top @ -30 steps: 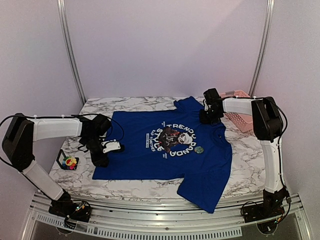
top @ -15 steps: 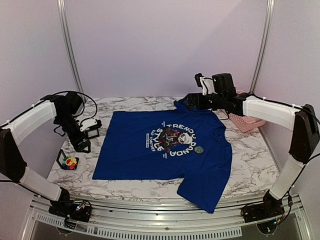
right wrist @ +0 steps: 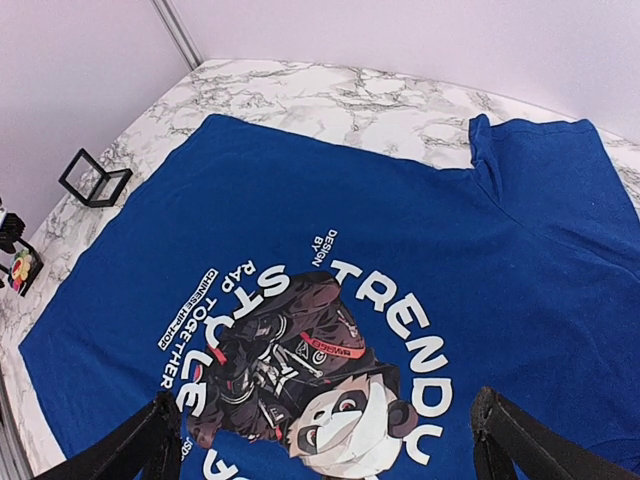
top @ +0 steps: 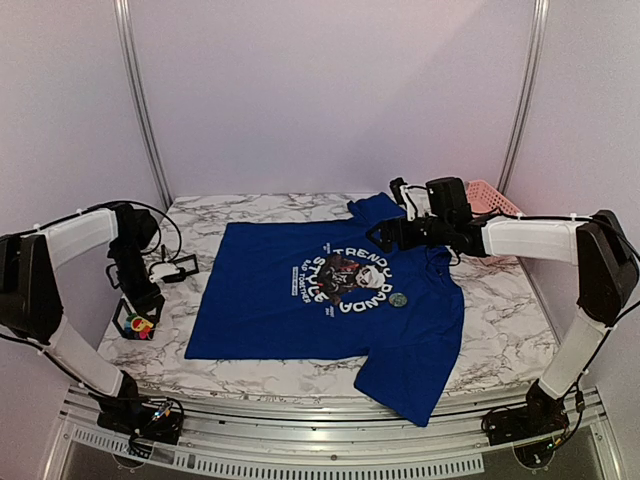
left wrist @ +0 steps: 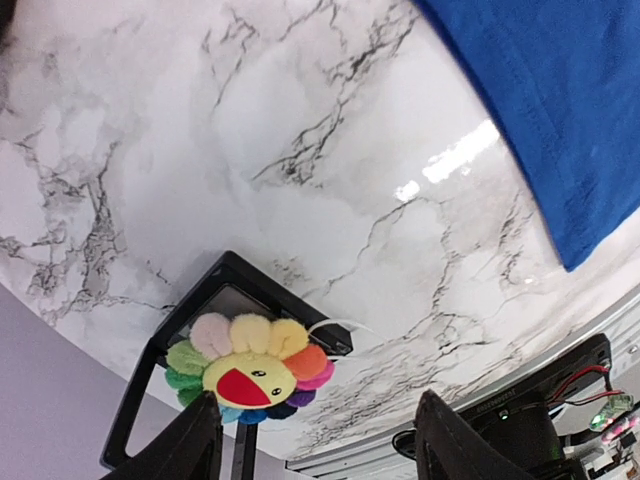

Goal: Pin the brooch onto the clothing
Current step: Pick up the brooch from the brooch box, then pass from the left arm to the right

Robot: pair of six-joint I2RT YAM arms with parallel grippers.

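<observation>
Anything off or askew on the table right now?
The T-shirt lies skewed, one corner hanging over the table's near edge. A small round disc sits on it beside the print. Nothing looks spilled or damaged.

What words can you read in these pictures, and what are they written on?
All of it is printed on the chest of the royal-blue short-sleeved T-shirt:
"TRENDY PANDA": big white curved letters
"STYLE": big white curved letters
"DESIGN BY": small white letters
"RAP TOGETHER": small white letters
"CHINESE HIP-HOP": tiny letters in a white box, only just readable
Red strip on the cartoon panda: too small to read
Small round grey-green disc on the shirt: too blurred to read
</observation>
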